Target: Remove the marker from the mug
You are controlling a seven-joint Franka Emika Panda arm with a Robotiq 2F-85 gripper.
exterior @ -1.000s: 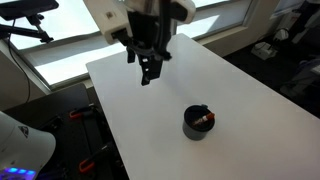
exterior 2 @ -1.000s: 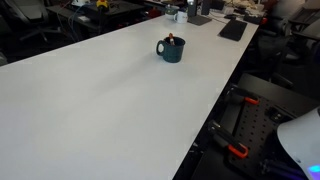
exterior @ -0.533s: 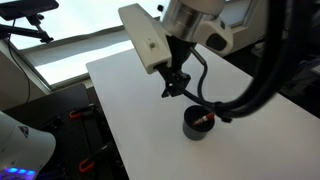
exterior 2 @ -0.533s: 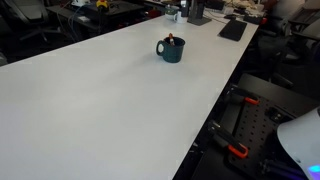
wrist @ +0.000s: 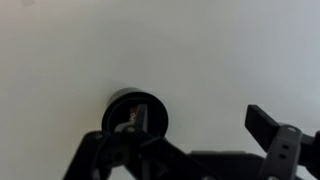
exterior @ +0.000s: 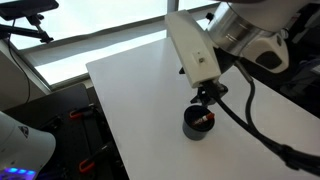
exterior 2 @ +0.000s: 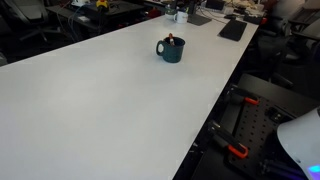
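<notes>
White tabletop (exterior: 130, 90) | marker (exterior: 204, 119) sits inside mug (exterior: 197, 126) | gripper (exterior: 208, 97) hovers at mug's 12 o'clock | fingers (wrist: 268, 125) spread, empty | step, judged: approach | next likely needs: centre over marker tip, descend, pinch, lift

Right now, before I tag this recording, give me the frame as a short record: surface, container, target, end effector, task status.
surface: white table
container: dark mug, upright on the table
target: marker standing inside the mug, red-orange part showing at the rim
end effector: gripper well above the mug and off to its side; wrist view shows its fingers spread apart with nothing between them
task status: marker not yet removed
</notes>
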